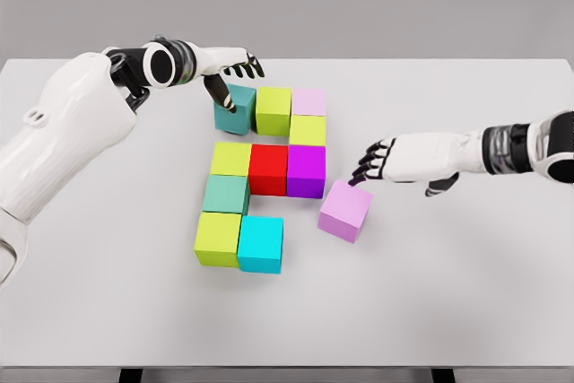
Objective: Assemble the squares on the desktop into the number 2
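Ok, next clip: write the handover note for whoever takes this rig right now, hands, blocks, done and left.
Left hand: fingers on the teal cube at the top-left corner, not clearly gripping.
Right hand: fingertips touch the loose lilac cube, tilted, lying right of the figure.
Placed: top row teal, lime cube, pale pink cube; yellow-green cube below it; middle row with the red cube; left column down to the cyan cube.
Left: bottom row lacks its right end; slide the lilac cube beside cyan, and square up teal.
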Robot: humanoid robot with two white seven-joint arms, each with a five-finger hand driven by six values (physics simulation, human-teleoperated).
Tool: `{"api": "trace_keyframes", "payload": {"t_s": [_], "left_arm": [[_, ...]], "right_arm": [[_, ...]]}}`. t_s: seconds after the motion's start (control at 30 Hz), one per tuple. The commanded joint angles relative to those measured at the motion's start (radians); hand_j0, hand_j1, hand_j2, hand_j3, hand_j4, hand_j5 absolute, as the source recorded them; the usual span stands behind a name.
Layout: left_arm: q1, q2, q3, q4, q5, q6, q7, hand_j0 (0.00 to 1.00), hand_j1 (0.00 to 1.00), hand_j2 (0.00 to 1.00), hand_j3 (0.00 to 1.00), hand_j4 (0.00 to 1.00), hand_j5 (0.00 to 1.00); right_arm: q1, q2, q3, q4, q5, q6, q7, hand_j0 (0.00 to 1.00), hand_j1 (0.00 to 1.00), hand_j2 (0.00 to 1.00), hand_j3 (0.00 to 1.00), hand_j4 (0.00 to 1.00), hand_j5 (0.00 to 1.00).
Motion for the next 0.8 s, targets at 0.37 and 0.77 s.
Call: {"api": "trace_keyframes", "payload": {"t_s": [0.37, 0.77], "left_arm": [[0.005, -0.026, -0.004, 0.033, -0.004, -0.003, 0.0, 0.82, 0.82, 0.82, 0.82, 0.82, 0.82], [0.002, -0.021, -0.004, 0.016, 0.004, -0.023, 0.0, 1.0, 1.0, 1.0, 1.0, 1.0, 1.0]], "right_arm": [[0.009, -0.001, 0.029, -0.1, -0.002, 0.002, 0.0, 1.0, 1.0, 1.0, 1.0, 1.0, 1.0], [-0.044, -0.047, 0.008, -0.079, -0.016, 0.002, 0.0, 1.0, 1.0, 1.0, 1.0, 1.0, 1.0]]}}
